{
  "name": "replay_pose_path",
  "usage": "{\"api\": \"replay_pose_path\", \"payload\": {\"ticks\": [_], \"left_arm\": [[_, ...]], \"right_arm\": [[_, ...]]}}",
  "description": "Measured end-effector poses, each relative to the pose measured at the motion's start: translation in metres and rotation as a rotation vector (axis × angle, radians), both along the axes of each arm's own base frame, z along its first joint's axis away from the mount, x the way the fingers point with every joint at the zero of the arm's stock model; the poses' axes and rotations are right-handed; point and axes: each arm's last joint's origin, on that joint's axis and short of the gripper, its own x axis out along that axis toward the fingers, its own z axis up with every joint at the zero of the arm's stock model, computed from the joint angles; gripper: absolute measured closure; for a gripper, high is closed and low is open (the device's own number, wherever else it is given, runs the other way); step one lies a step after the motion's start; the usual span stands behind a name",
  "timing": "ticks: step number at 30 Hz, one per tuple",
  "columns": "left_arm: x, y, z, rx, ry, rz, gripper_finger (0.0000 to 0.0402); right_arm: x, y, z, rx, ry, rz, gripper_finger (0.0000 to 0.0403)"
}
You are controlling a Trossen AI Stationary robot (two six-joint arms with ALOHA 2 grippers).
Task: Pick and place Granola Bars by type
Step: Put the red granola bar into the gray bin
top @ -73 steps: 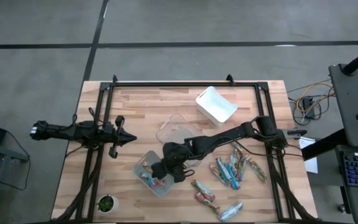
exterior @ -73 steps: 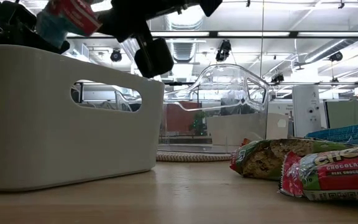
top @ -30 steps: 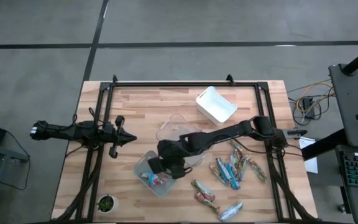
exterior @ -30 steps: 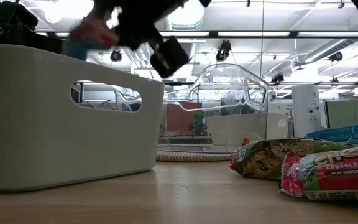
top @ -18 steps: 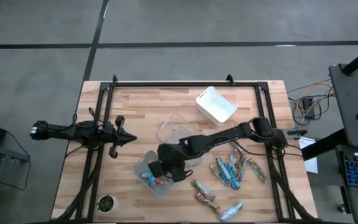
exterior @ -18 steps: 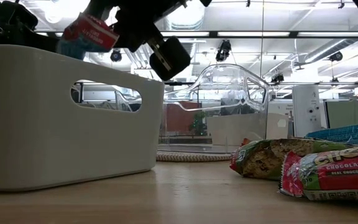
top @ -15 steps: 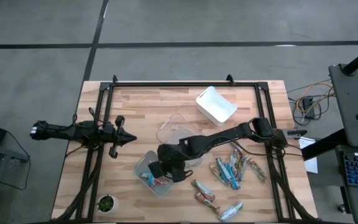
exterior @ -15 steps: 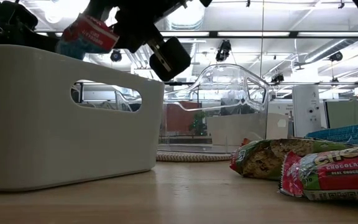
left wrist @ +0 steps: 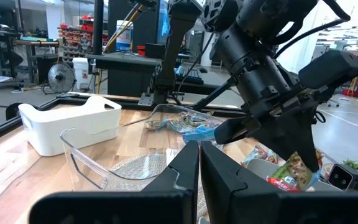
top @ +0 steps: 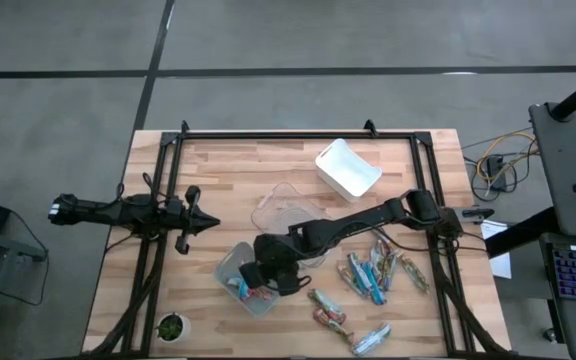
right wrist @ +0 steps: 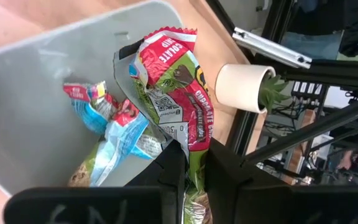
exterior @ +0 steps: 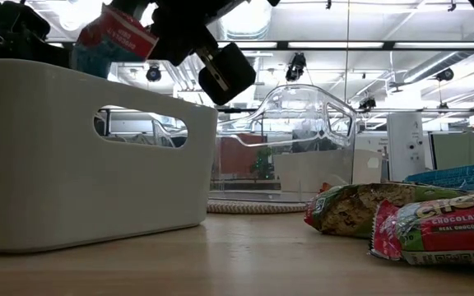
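The scene is bright and evenly lit from ceiling lamps (exterior: 105,10), which burn out to white glare at the top of the low view. On the wooden table (top: 228,180) in the high view the shadows are soft and weak. In the low view the clear bin (exterior: 295,140) carries small reflections, and the nearest wrappers at the right edge look slightly soft. The right wrist view shows shiny highlights on a wrapper (right wrist: 173,81).
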Motion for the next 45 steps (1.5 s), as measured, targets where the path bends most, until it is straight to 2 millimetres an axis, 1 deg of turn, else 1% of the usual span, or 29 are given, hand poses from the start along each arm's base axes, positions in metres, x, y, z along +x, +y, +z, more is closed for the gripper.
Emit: {"api": "replay_pose_path", "payload": {"ticks": [3,6,17,23,29,45], "left_arm": [[0.0000,0.0000,0.0001,0.000,0.000,0.000,0.0401],[0.0000,0.0000,0.0001,0.000,0.000,0.000,0.0401],[0.0000,0.0000,0.0001,0.000,-0.001,0.000,0.0401],[0.0000,0.0000,0.0001,0.000,0.000,0.000,0.0401],[0.0000,0.0000,0.0001,0.000,-0.001,0.000,0.0401],[0.0000,0.0000,0.0001,0.000,-0.001,0.000,0.0401]], "right_arm": [[-0.0003,0.0007,0.0000,0.009,0.003,0.007,0.0360],[-0.0002,0.0009,0.0002,0.030,0.015,-0.012,0.0345],[0.0008,0.0010,0.0013,0.060,0.017,-0.037,0.0249],[0.0010,0.0010,0.0015,0.081,0.030,-0.058,0.0216],[0.0011,0.0010,0.0019,0.082,0.027,-0.058,0.0207],[0.0025,0.0014,0.0042,0.090,0.003,-0.058,0.0209]]}}
